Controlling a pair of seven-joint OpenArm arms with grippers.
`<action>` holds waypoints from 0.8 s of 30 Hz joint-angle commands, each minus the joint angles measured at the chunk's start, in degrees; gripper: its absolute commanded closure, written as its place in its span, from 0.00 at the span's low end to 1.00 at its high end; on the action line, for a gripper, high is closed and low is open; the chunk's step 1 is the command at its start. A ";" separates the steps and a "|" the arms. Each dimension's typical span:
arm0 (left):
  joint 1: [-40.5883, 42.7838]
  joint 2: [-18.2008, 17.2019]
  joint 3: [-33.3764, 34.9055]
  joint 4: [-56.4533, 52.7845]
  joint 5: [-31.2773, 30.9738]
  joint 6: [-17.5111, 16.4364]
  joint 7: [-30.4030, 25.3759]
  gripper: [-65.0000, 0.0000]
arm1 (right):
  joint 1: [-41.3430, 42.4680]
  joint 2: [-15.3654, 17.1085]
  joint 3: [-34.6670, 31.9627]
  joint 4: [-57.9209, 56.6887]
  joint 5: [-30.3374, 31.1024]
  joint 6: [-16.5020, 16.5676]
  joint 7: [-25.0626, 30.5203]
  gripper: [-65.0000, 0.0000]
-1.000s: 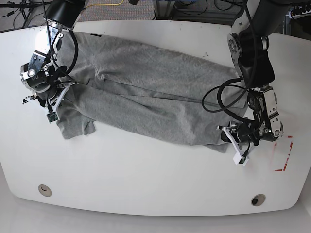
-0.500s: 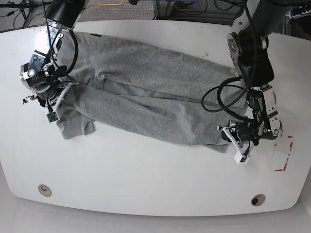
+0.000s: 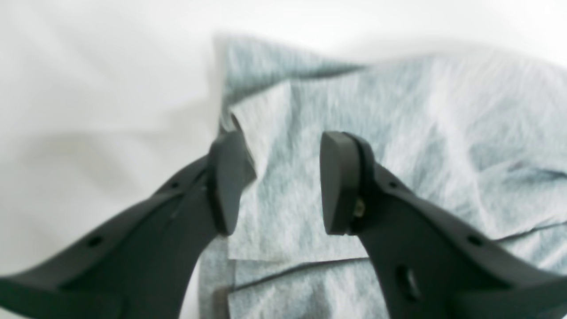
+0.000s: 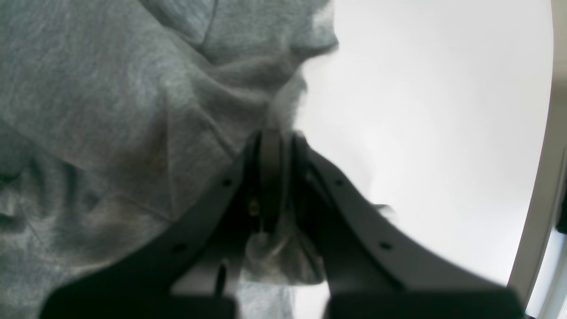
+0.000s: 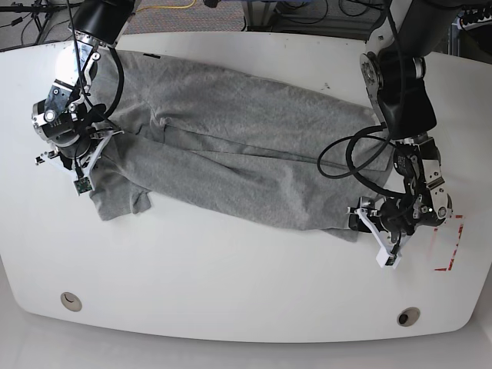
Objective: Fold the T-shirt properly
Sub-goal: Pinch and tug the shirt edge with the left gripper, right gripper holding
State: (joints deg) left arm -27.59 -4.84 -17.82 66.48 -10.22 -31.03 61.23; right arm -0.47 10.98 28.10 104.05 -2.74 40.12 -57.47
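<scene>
The base camera looks straight down on the whole table (image 5: pixel 231 292) from high above. Each wrist camera sits close behind its fingers, aimed along them at the T-shirt (image 5: pixel 231 154); both are seemingly too close for sharp focus.

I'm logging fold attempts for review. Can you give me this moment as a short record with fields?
garment: grey T-shirt, folded lengthwise, lying across the white table
left gripper: open, over the shirt's corner, holding nothing
right gripper: shut on the T-shirt's edge
fold status: unfinished
</scene>
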 commanded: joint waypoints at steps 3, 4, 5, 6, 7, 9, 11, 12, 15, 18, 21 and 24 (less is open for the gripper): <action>-1.55 -1.09 0.02 0.91 -0.55 4.34 -1.85 0.50 | 1.04 0.75 0.08 0.87 0.41 -0.12 0.99 0.99; -1.55 -1.18 0.02 0.91 -0.55 5.22 -2.64 0.48 | 1.04 0.75 0.08 0.87 0.41 -0.12 0.99 0.99; -1.55 -1.18 0.02 0.91 -0.55 5.66 -2.99 0.47 | 1.04 0.75 0.08 0.87 0.41 -0.12 0.99 0.99; -1.46 -1.18 0.02 0.73 -0.55 6.10 -3.61 0.46 | 1.04 0.75 0.08 0.87 0.41 -0.12 0.99 0.99; -1.46 -1.18 0.11 0.20 -0.55 6.10 -3.87 0.45 | 1.04 0.75 0.08 0.87 0.41 -0.12 0.99 0.99; -1.46 -1.27 0.11 -1.38 -0.55 6.10 -4.22 0.45 | 1.04 0.75 0.08 0.87 0.41 -0.12 0.99 0.99; -1.55 -1.27 0.20 -2.70 -0.55 6.10 -4.31 0.45 | 1.04 0.75 0.08 0.87 0.41 -0.12 0.99 0.99; -1.55 -1.27 0.20 -3.40 -0.64 6.10 -4.40 0.45 | 1.04 0.75 0.08 0.87 0.41 -0.12 0.99 0.99; -1.55 -1.27 0.20 -4.98 -0.73 6.10 -5.36 0.45 | 1.04 0.75 0.08 0.87 0.41 -0.12 0.99 0.99; -1.55 -1.27 0.20 -6.13 -0.73 6.10 -5.98 0.45 | 1.31 0.31 0.08 0.87 0.41 -0.12 0.99 0.99; -1.55 -1.09 0.20 -7.44 -0.73 6.10 -6.07 0.45 | 1.66 -0.21 0.08 0.87 0.41 -0.12 0.99 0.99; -1.55 -1.00 0.20 -7.71 -0.81 6.10 -6.07 0.45 | 1.74 -0.30 0.08 0.87 0.41 -0.12 0.99 0.99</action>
State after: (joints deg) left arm -27.46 -5.54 -17.63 58.08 -10.13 -24.82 55.99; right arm 0.21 10.04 28.03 104.03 -2.70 40.10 -57.45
